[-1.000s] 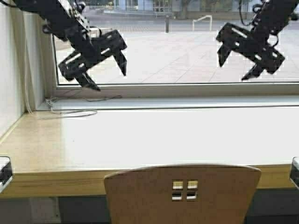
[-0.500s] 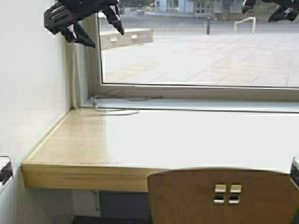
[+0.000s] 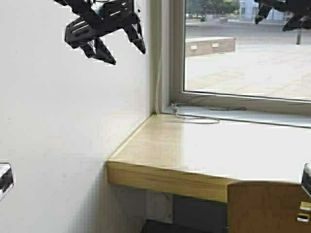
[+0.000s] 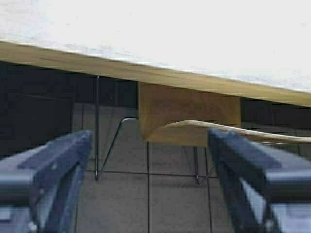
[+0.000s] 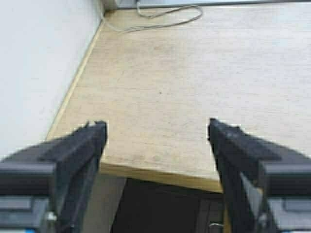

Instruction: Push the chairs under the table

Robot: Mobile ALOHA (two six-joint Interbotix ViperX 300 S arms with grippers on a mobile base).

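High on the left, the black left gripper (image 3: 121, 46) hangs in the air in front of the plain white side wall (image 3: 58, 126), its fingers spread wide with nothing between them. Right of the wall, the long pale-wood table (image 3: 204, 150) with its thick yellowish front edge and glossy top butts into the corner under the window (image 3: 243, 53), and a thin white cable (image 3: 197, 118) lies looped on the top at the sill. At the lower right edge stands the tan curved plywood chair back (image 3: 265, 206), just in front of the table's edge, with small square cutouts showing at the frame's border; the left wrist view shows a chair (image 4: 189, 114) tucked beneath the tabletop on thin chrome legs. At top right the black right gripper (image 3: 284, 14) is raised against the window, fingers wide apart and empty.
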